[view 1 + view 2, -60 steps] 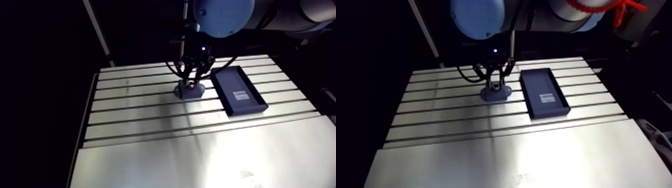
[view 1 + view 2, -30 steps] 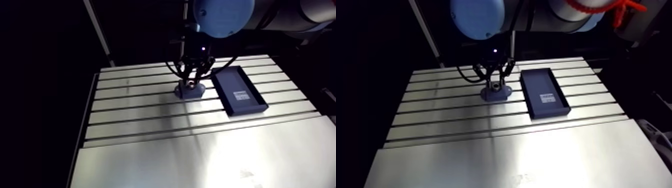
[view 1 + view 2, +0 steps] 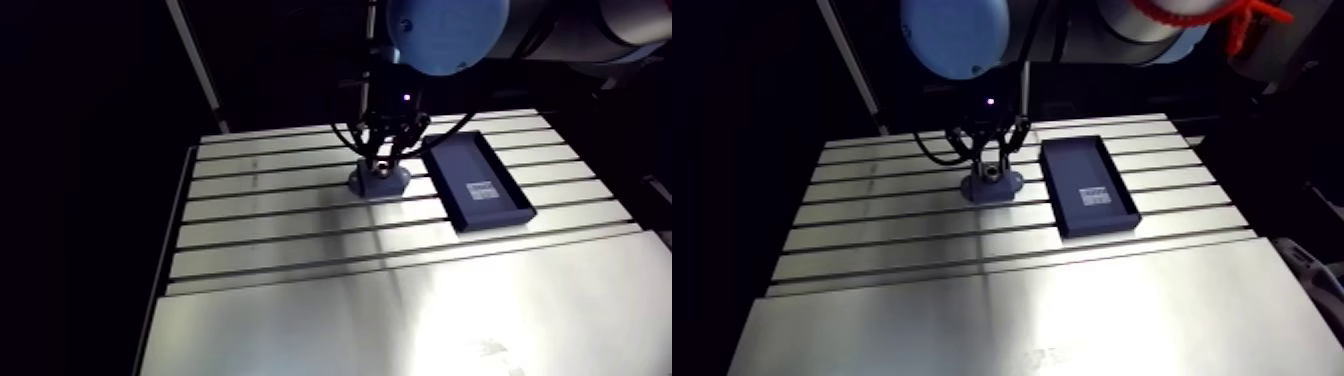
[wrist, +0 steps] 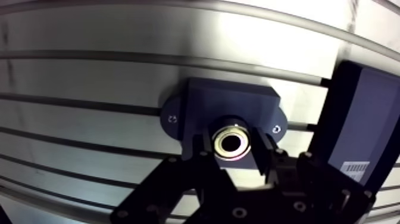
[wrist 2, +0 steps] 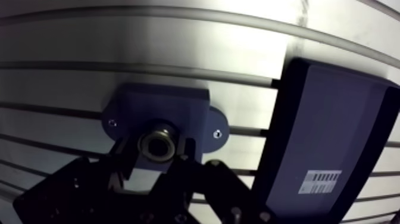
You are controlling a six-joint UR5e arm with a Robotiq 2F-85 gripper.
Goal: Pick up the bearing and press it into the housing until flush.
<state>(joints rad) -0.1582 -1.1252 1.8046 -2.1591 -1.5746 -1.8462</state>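
The gripper [image 4: 232,146] is clamped on the bearing [image 4: 231,141], which sits at the bore of the dark housing [image 4: 226,101] on the slotted counter [image 4: 89,77]. A labelled dark tray [image 5: 333,119] lies just beside the housing.

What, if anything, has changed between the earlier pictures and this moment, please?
Nothing has visibly changed. In the arm view the gripper stays over the housing, and the dark tray lies beside it on the table as before. The wrist view, which has no earlier picture to compare, shows the bearing held between the fingers at the housing's bore.
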